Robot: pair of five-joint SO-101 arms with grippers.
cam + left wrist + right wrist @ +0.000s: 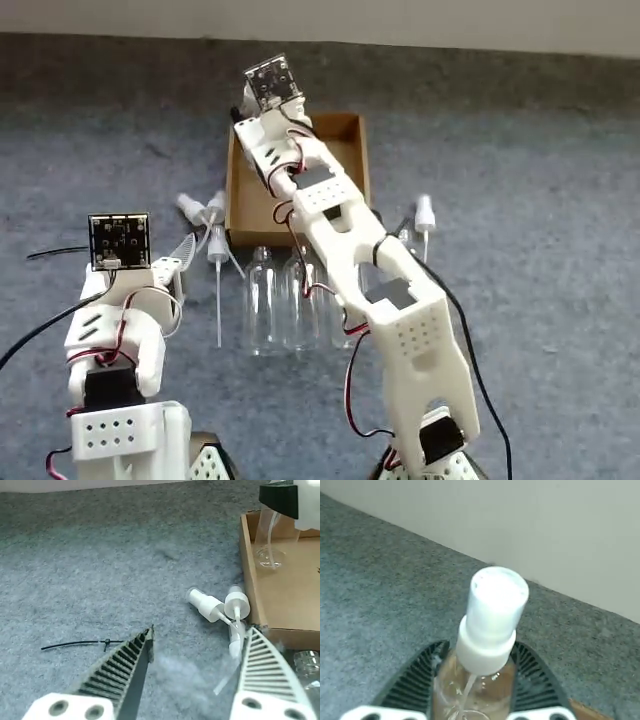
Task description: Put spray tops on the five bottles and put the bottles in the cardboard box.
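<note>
Left gripper (201,632) — jaws wide, holding nothing — hovers over the grey carpet (100,555), just short of three loose spray tops (205,602) beside the cardboard box (249,580) at its outer wall. The high view adds a row of uncapped bottles (265,300) lying along the box's near edge. Farther off, the right gripper (480,650) clamps a capped bottle (480,685) upright; the left wrist view places it inside the box.

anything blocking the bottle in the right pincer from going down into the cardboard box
Nothing visible does. The right pincer holds the bottle, spray top on, within the walls of the cardboard box, and the box floor around the bottle's base is bare.
</note>
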